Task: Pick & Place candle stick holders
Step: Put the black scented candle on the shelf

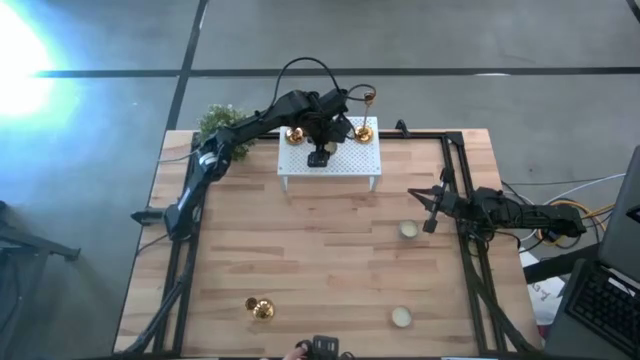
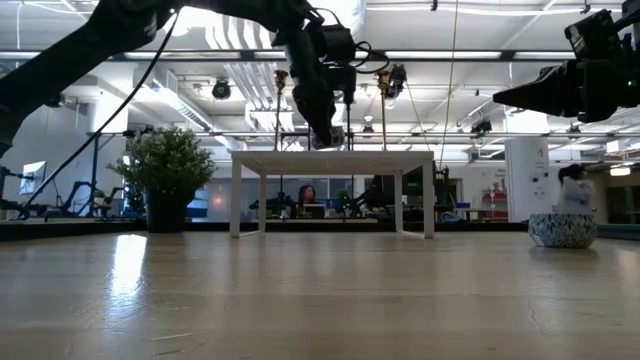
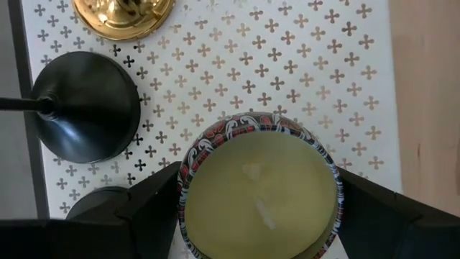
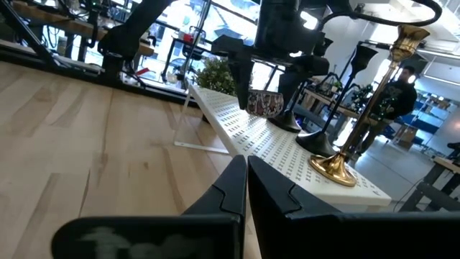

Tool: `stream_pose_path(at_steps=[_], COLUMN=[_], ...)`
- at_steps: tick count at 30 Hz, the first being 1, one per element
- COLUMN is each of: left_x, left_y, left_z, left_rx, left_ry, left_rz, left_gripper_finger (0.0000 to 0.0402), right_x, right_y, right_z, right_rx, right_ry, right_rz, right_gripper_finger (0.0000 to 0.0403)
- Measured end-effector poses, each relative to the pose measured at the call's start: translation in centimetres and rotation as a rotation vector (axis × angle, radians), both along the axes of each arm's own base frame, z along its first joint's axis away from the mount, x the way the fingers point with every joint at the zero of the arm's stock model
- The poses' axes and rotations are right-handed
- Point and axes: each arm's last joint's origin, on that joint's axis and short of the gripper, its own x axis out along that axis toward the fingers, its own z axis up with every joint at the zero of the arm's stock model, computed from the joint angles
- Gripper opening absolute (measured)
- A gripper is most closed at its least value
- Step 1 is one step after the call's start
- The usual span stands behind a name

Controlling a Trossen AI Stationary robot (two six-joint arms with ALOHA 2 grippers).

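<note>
On the white perforated rack (image 1: 330, 158) at the table's far side stand two gold candle stick holders (image 1: 295, 135) (image 1: 365, 130) and two black ones (image 3: 86, 108) (image 3: 108, 201), each on its round base. A third gold holder (image 1: 260, 308) stands upright near the table's front edge. My left gripper (image 3: 259, 194) reaches down over the rack, its fingers against a round candle tin (image 3: 259, 191) with a patterned rim. My right gripper (image 4: 246, 180) hovers shut and level at the table's right side (image 1: 430, 215), touching nothing. My left gripper holds the candle tin by its round wall, one finger (image 3: 154, 198) on one side and the other finger (image 3: 370, 205) on the opposite side (image 3: 336, 194). The fingers slant down from above. The tin is upright, open top up, at the rack's top; whether it rests there I cannot tell.
A bushy potted plant (image 1: 222, 122) stands at the far left corner beside the rack. Two more candle tins (image 1: 408, 230) (image 1: 401, 317) sit on the table's right half. Bare wood lies between the rack and the front edge.
</note>
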Motion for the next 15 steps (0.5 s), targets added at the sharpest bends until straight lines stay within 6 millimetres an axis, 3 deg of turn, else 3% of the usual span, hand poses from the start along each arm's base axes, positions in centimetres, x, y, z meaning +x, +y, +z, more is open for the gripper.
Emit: stream_pose_path(at_steps=[15], left_x=[-0.07], left_y=[0.14], left_z=[-0.02], left_rx=[0.013], left_ry=[0.006], left_rz=[-0.028], left_gripper_finger=[0.0303], right_x=[0.0], right_y=[0.0], right_z=[0.0], right_rx=[0.0], right_ry=[0.0], right_rz=[0.0], right_gripper_finger=[0.0008])
